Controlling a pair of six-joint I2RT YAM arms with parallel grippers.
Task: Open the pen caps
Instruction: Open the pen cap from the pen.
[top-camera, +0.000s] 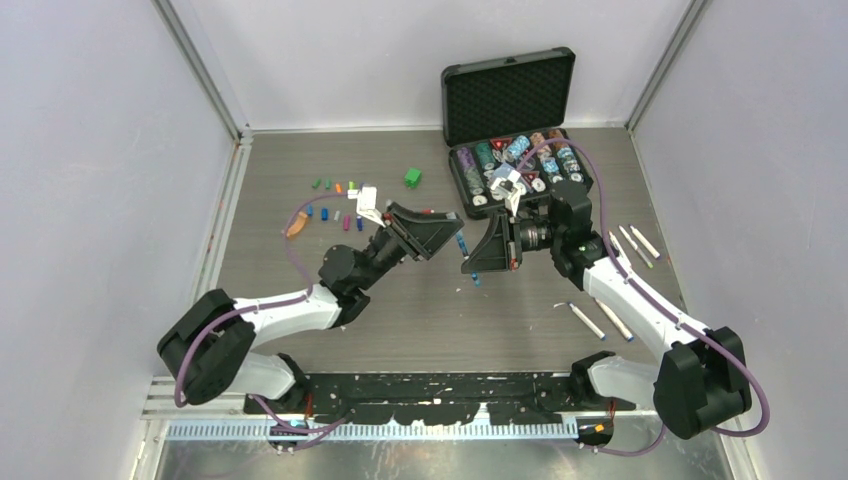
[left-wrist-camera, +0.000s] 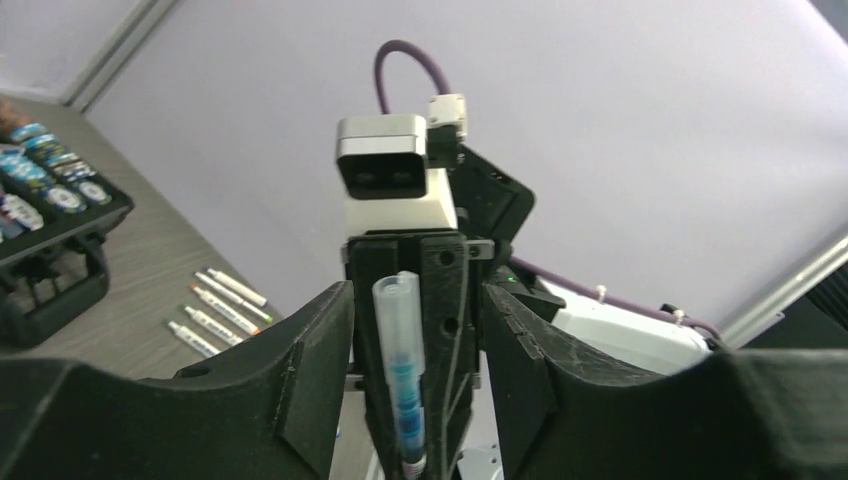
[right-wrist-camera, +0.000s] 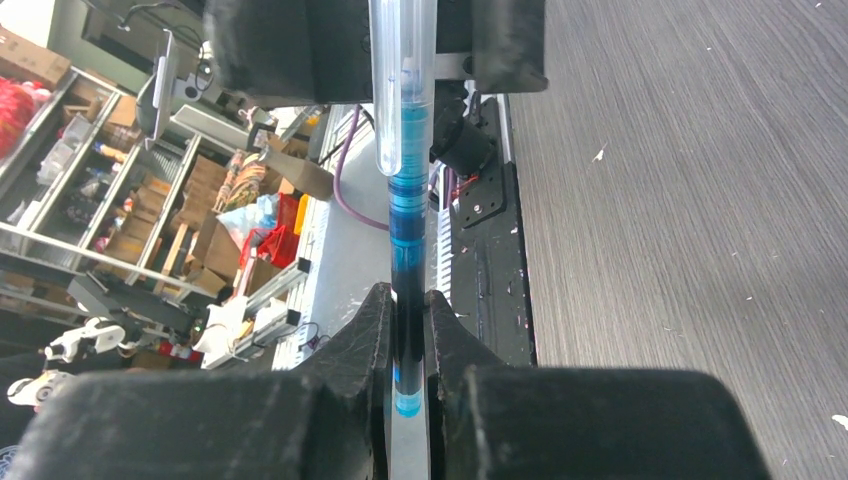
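Observation:
A blue pen (top-camera: 462, 247) with a clear cap is held above the table between my two grippers. My right gripper (right-wrist-camera: 408, 300) is shut on the pen's blue barrel (right-wrist-camera: 407, 250), whose clear-capped end (right-wrist-camera: 403, 90) points at the left gripper. My left gripper (left-wrist-camera: 415, 300) is open; its jaws stand wide on either side of the clear cap (left-wrist-camera: 400, 310) without touching it. In the top view the left gripper (top-camera: 438, 235) and right gripper (top-camera: 482, 250) face each other. Several loose coloured pen caps (top-camera: 335, 200) lie at the far left. Other pens (top-camera: 632, 242) lie at the right.
An open black case (top-camera: 510, 95) of poker chips stands at the back right. A small green cube (top-camera: 412, 177) sits near the back middle. An orange item (top-camera: 295, 226) lies by the caps. Two more pens (top-camera: 600, 320) lie near the right arm.

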